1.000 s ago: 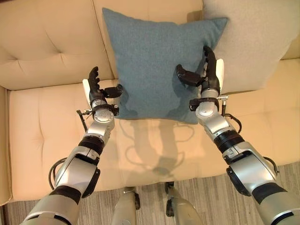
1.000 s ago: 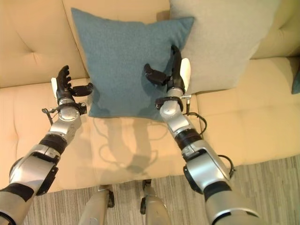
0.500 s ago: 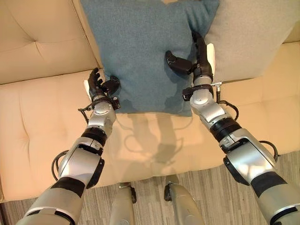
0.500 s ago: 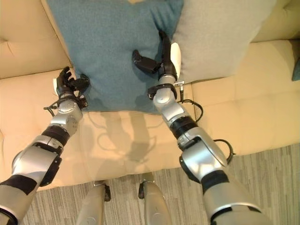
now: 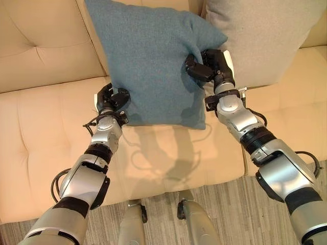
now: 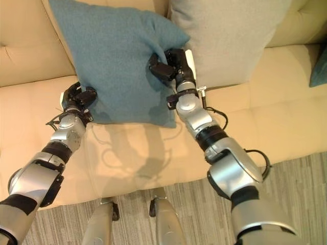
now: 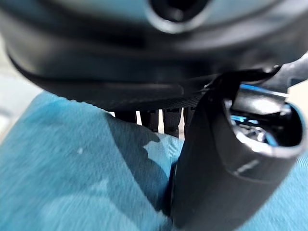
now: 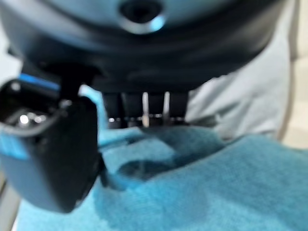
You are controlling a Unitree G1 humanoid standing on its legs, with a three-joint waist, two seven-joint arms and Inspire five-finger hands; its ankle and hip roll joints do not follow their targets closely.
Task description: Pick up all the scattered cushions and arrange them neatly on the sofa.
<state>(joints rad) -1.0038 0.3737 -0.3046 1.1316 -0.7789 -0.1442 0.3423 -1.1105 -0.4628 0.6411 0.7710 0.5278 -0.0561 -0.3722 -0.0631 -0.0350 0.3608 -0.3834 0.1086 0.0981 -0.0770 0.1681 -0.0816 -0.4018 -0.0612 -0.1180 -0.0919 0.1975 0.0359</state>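
Carpet, grey and striped, runs along the near side of the beige sofa, just in front of its seat edge. On the seat, toward the backrest, the teal cushion stands tilted, its lower edge on the seat cushion and its upper part leaning against the tufted backrest. The left hand has its fingers and thumb curled round the teal cushion's lower left corner; the left wrist view shows the thumb pressed onto the blue fabric with the fingers wrapped behind the edge. The right hand clamps the cushion's right edge, partway up, and the fabric bunches into creases there; in the right wrist view its thumb lies on the teal cloth. Just beside the teal cushion, on its right and touching it, a light grey cushion leans against the backrest. At the seat's far right edge, a sliver of another teal cushion shows.
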